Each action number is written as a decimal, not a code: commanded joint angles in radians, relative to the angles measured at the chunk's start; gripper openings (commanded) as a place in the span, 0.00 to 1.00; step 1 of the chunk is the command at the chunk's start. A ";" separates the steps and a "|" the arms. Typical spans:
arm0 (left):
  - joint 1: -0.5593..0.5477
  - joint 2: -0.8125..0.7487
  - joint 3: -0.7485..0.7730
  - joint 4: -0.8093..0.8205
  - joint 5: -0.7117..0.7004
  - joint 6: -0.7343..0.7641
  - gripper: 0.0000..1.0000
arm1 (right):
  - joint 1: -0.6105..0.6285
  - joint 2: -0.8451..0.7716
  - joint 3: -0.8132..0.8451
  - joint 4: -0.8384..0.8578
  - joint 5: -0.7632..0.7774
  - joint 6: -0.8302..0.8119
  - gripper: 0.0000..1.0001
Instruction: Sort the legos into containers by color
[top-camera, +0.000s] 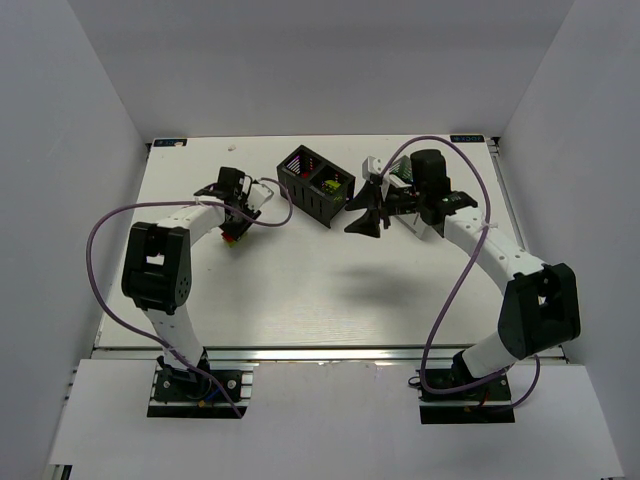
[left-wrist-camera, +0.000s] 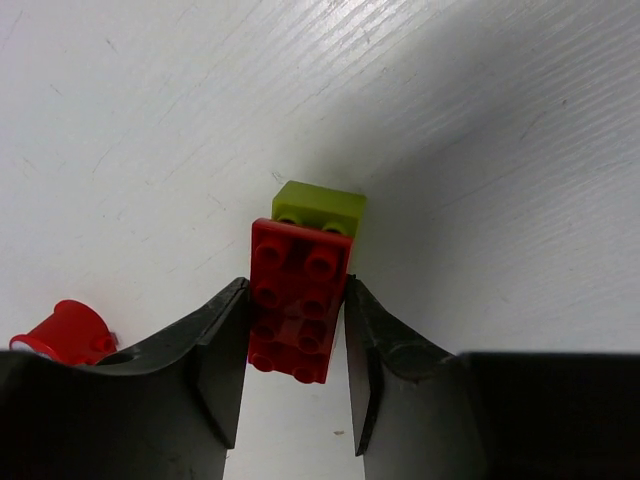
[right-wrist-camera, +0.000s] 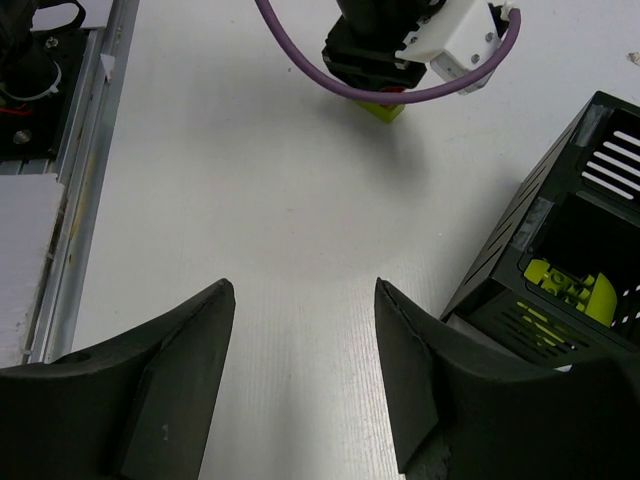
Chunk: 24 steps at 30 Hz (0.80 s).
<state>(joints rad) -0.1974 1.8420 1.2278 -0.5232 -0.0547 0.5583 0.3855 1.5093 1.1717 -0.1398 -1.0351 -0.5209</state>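
Note:
My left gripper (left-wrist-camera: 296, 285) is shut on a red lego (left-wrist-camera: 298, 300) with a yellow-green lego (left-wrist-camera: 320, 207) stuck to its far end, low at the table surface. In the top view this gripper (top-camera: 235, 224) and the stack (top-camera: 232, 238) are left of the black container (top-camera: 318, 200). My right gripper (right-wrist-camera: 302, 285) is open and empty, hovering over bare table beside the black container (right-wrist-camera: 520, 235), which holds a yellow-green lego (right-wrist-camera: 565, 285). In the top view the right gripper (top-camera: 366, 215) is between the black container and the white container (top-camera: 378, 166), which the arm partly hides.
A small red rounded piece (left-wrist-camera: 65, 330) lies on the table left of my left fingers. The table's metal rail (right-wrist-camera: 85, 150) runs along the left of the right wrist view. White walls enclose the table (top-camera: 300, 280). Purple cables loop from both arms.

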 joint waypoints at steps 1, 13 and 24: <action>0.006 -0.043 0.038 -0.012 0.046 -0.043 0.38 | -0.005 -0.041 -0.010 0.011 -0.013 0.013 0.63; 0.018 -0.104 0.059 -0.060 0.309 -0.456 0.00 | 0.019 -0.043 -0.020 -0.039 0.001 0.016 0.57; 0.015 -0.524 -0.374 0.527 0.734 -0.983 0.00 | 0.082 0.070 0.023 0.071 -0.003 0.546 0.65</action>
<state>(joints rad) -0.1818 1.4292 0.9455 -0.2577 0.5076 -0.2131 0.4507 1.5322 1.1503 -0.1337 -1.0260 -0.2104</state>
